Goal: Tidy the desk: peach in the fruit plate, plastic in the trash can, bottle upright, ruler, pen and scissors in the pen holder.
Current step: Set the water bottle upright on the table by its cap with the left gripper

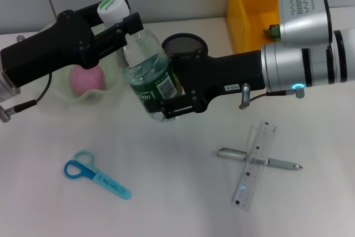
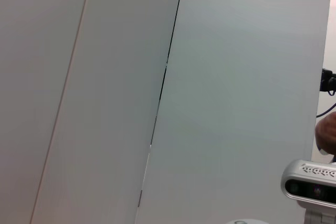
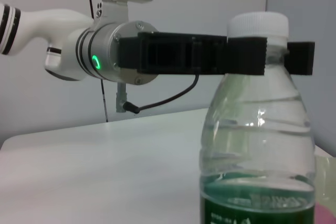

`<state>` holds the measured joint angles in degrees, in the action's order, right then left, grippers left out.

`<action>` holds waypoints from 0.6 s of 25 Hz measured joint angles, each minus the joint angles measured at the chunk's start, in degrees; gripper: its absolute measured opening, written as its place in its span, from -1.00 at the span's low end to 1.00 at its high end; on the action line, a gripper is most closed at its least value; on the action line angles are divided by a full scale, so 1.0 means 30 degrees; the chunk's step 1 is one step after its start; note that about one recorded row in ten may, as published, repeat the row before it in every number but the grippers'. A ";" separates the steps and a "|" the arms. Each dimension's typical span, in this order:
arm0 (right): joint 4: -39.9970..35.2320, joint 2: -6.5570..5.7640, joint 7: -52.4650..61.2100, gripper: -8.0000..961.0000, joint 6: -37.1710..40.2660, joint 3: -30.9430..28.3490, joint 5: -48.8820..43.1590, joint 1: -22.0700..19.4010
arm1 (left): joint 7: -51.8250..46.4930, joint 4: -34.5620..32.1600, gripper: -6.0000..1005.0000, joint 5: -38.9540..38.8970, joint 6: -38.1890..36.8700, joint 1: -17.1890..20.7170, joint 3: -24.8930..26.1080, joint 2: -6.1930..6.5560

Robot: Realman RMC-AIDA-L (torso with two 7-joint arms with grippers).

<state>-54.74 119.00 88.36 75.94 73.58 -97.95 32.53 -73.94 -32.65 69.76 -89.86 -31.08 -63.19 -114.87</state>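
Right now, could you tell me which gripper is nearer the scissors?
Right. The left gripper grips the bottle's neck above the scissors; the right gripper holds its base, lower down.

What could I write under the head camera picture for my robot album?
Both claws, left at the neck, right lower down, grip the bottle upright above the desk.

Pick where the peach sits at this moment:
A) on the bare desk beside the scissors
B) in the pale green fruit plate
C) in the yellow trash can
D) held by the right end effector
B: the head view shows the pink peach resting inside the scalloped fruit plate, behind the left arm.
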 joint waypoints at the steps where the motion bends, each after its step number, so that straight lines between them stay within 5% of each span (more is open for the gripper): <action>1: 0.0014 0.0000 0.0002 0.66 0.0000 0.0000 -0.0002 -0.0005 | -0.0018 -0.0038 -0.10 0.0000 0.0002 0.0000 0.0000 0.0000; 15: 0.0129 0.0000 0.0021 0.66 -0.0001 0.0032 -0.0220 -0.0056 | -0.0131 -0.0297 -0.10 0.0000 -0.0048 0.0029 0.0000 0.0029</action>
<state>-54.36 119.00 88.42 75.94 73.68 -98.61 32.36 -74.33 -33.55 69.76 -90.01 -30.99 -63.19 -114.78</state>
